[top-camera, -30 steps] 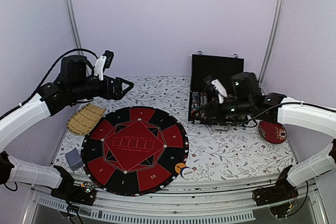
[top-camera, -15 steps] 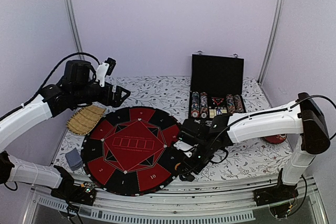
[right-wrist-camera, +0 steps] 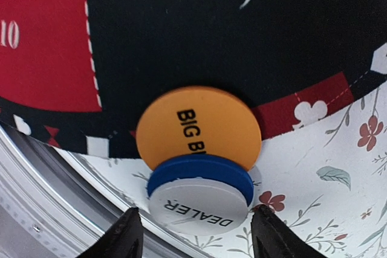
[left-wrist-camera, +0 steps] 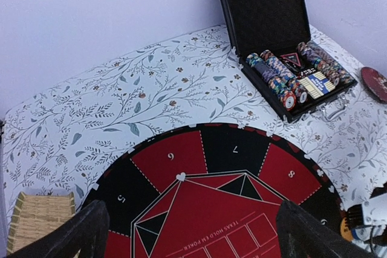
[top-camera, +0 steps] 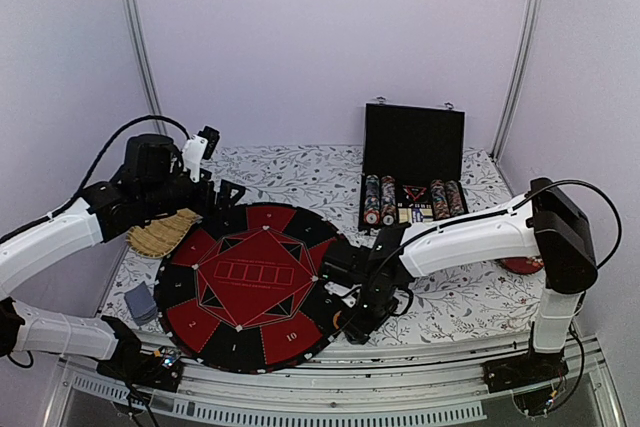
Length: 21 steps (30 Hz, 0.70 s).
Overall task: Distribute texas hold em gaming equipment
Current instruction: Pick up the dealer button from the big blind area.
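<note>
**Mat** (top-camera: 255,282): round and felt-like, with red and black wedges and white lines. The left wrist view reads 5 to 8 and "TEXAS HOLD EM POKER"; the right wrist view reads 9 and 10.

**Discs:** flat, round and smooth, at the mat's near right rim.
- They show clearly only in the right wrist view; in the left wrist and top views just a bit of the orange one shows.
- The orange disc (right-wrist-camera: 193,119), marked "BIG B…", lies partly on the mat.
- The blue disc (right-wrist-camera: 199,170) overlaps its edge.
- The white DEALER disc (right-wrist-camera: 196,206) sits on the blue disc.

**Right claw** (right-wrist-camera: 196,219): fingers flank the blue and white pair, close to their edges. Whether they grip cannot be told.

**Left claw** (left-wrist-camera: 190,222): spread wide and holding nothing, above the mat's far left.

**Cards** (top-camera: 140,302): a grey-blue stack, left of the mat.

**Case** (left-wrist-camera: 266,10): black and open, with its lid upright, holding rows of striped chips (left-wrist-camera: 275,80).

**Tray** (left-wrist-camera: 39,219): woven straw.

**Cloth** (left-wrist-camera: 151,83): white with a leaf print.
</note>
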### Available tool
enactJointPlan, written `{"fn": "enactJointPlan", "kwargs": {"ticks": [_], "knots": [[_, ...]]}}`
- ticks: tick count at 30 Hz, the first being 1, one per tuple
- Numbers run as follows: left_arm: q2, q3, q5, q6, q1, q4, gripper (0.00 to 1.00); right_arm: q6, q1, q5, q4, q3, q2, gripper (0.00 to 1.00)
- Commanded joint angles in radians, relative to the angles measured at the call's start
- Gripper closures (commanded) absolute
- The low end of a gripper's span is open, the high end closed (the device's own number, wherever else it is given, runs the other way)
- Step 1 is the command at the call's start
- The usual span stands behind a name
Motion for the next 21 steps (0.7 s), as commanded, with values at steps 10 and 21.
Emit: {"fn": "enactJointPlan", "kwargs": {"ticks": [10, 21], "knots": [[-0.010, -0.024, 0.002, 0.029, -0.005, 0.049, 0.02, 0.033, 0.019, 0.076, -0.058, 0.027, 0.040, 0.44], [-0.017, -0.034, 0.001, 0.036, -0.005, 0.057, 0.02, 0.021, 0.023, 0.081, -0.080, 0.017, 0.022, 0.69]]}}
